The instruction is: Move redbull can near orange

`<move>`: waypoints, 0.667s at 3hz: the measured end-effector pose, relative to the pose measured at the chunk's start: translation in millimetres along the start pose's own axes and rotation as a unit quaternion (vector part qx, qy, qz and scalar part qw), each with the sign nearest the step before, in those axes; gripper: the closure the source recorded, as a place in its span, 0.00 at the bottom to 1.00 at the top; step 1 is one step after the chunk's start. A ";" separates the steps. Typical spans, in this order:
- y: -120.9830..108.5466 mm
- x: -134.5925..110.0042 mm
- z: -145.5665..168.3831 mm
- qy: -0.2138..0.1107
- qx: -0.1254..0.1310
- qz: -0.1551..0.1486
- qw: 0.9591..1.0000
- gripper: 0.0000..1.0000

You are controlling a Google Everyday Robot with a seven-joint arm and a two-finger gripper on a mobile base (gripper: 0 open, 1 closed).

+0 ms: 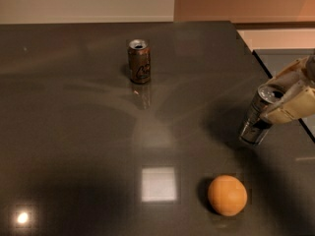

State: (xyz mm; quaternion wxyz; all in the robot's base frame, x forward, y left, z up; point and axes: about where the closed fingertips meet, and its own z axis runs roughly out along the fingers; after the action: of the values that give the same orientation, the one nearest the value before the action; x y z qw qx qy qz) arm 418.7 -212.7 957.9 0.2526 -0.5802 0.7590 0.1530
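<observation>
The redbull can (257, 118), slim and silver-blue with a silver top, is held tilted at the right side of the dark table, its base close to or just above the surface. My gripper (283, 100) comes in from the right edge and is shut on the can's upper part, with cream fingers (290, 108) on either side. The orange (227, 194) lies on the table near the front, to the lower left of the can, with a gap between them.
A shorter brown-gold can (139, 61) stands upright at the back middle of the table (74, 132). The table's right edge (268, 73) runs close behind the gripper. A bright light reflection (158, 184) lies left of the orange.
</observation>
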 end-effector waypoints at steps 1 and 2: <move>28.4 15.1 -7.7 0.008 -0.005 -0.006 1.000 1.00; 53.1 30.2 -12.1 0.011 -0.017 -0.011 1.000 1.00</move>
State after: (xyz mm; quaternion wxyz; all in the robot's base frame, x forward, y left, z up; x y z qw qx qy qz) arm 359.4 -228.5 947.7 0.2359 -0.5948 0.7524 0.1567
